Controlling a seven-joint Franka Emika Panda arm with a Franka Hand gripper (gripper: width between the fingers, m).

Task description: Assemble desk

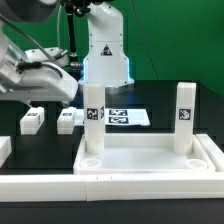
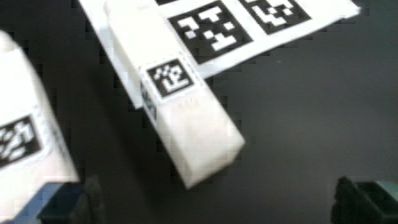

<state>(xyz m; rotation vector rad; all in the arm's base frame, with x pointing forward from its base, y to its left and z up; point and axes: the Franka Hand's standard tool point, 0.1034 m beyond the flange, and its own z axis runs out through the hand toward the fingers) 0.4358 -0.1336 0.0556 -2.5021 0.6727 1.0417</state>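
Two fingers [image 2: 370,198] of the hand [image 2: 210,205] stand spread wide and empty, poised over a loose leg [image 2: 196,140] lying flat.

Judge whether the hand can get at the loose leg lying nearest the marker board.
Probably yes: the hand is open above that leg, which lies flat with bare table to the right and another white block close on the left; the marker board sits close at one end only.
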